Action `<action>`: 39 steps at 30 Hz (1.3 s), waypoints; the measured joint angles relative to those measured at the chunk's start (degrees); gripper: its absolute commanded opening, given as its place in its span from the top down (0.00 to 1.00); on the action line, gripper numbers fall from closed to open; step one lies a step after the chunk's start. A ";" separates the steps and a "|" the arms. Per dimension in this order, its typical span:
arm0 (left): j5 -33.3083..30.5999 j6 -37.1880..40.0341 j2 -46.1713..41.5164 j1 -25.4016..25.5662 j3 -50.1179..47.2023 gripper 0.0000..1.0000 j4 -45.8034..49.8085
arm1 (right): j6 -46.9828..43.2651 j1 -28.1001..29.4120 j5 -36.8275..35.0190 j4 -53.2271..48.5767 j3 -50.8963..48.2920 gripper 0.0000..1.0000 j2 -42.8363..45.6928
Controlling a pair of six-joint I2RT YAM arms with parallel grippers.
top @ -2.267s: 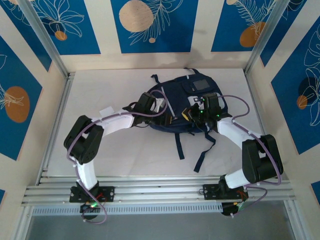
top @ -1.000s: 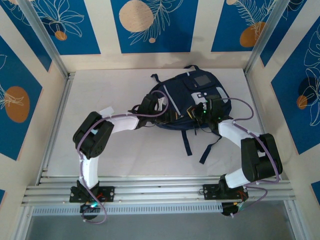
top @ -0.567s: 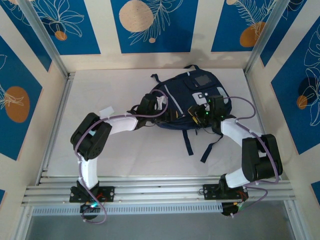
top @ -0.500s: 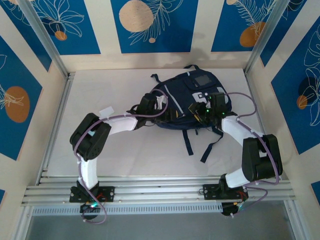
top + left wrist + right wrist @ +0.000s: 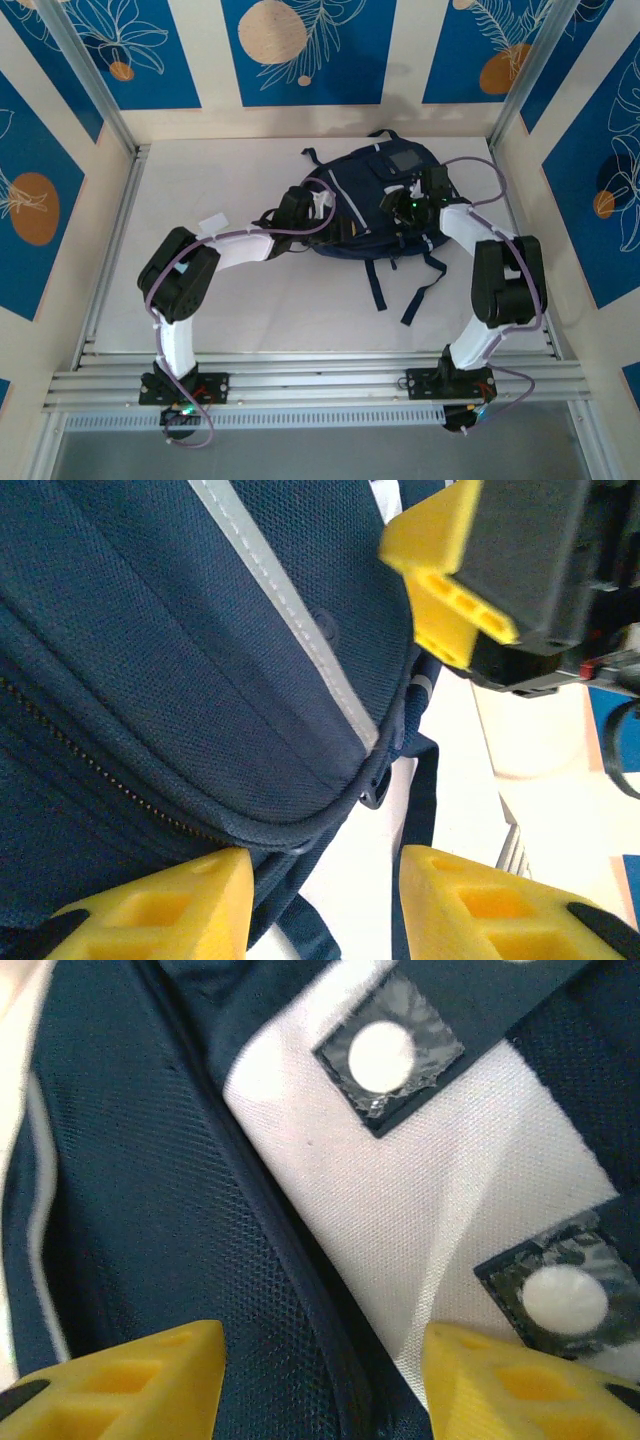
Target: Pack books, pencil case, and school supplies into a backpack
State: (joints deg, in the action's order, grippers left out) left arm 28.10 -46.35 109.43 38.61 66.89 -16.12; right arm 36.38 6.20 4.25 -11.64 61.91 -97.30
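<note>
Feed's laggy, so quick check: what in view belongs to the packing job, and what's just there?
Job: backpack, left claw (open), right claw (open).
Not the job: table, blue wall panels, aluminium rails.

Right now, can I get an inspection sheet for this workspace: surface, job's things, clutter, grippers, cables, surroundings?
Surface: white table, flat.
Job's things: backpack lies front up at the far centre, its straps trailing toward the arms.
Clutter: small white card left of the backpack.
Grippers: left gripper open at the backpack's zipped edge; right gripper open over the white front patch.
Cables: purple cable loops clear above the right arm.
Surroundings: blue-and-cream wall panels; aluminium rails at the near edge.
</note>
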 measured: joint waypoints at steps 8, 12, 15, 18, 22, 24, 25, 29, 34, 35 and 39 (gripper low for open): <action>-0.04 0.42 0.00 0.26 -0.02 0.58 1.01 | 1.84 -0.28 6.25 2.21 -0.17 1.00 -1.42; -1.25 1.33 -0.42 1.27 0.00 0.56 4.04 | 5.46 -1.31 8.96 4.39 -1.46 1.00 -1.42; -3.41 2.73 -0.92 2.43 0.00 0.56 7.41 | 7.82 -1.64 10.67 5.99 -2.43 1.00 -1.42; -5.84 4.07 -1.01 2.95 0.00 0.55 9.29 | 9.81 -1.84 11.87 7.82 -3.41 1.00 -1.40; -9.79 5.86 -1.01 2.93 0.74 0.54 11.50 | 11.47 -1.68 12.70 9.70 -4.59 1.00 -1.40; -11.45 6.21 -1.01 2.93 1.81 0.53 11.74 | 12.04 -1.49 12.76 10.01 -4.74 1.00 -1.40; -11.82 6.25 -1.01 2.93 2.34 0.53 11.65 | 12.22 -1.42 12.79 10.23 -4.83 1.00 -1.36; -11.96 5.75 -1.01 2.93 3.56 0.53 11.13 | 13.05 -1.33 12.74 11.28 -5.53 1.00 -0.94; -11.98 5.55 -0.90 2.93 3.82 0.52 11.54 | 14.01 -1.29 12.79 12.94 -6.54 1.00 -0.63; -12.09 5.57 -0.68 2.95 3.98 0.52 11.69 | 14.27 -1.29 12.79 13.14 -6.60 1.00 -0.63; -12.57 5.70 0.94 2.95 4.09 0.52 11.50 | 15.21 -0.92 12.83 14.05 -7.10 1.00 -0.61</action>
State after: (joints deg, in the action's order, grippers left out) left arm 15.53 -40.64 110.37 41.56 70.98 -4.62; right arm 51.59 5.28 17.08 2.42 54.81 -97.91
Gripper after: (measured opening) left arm 0.477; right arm 0.060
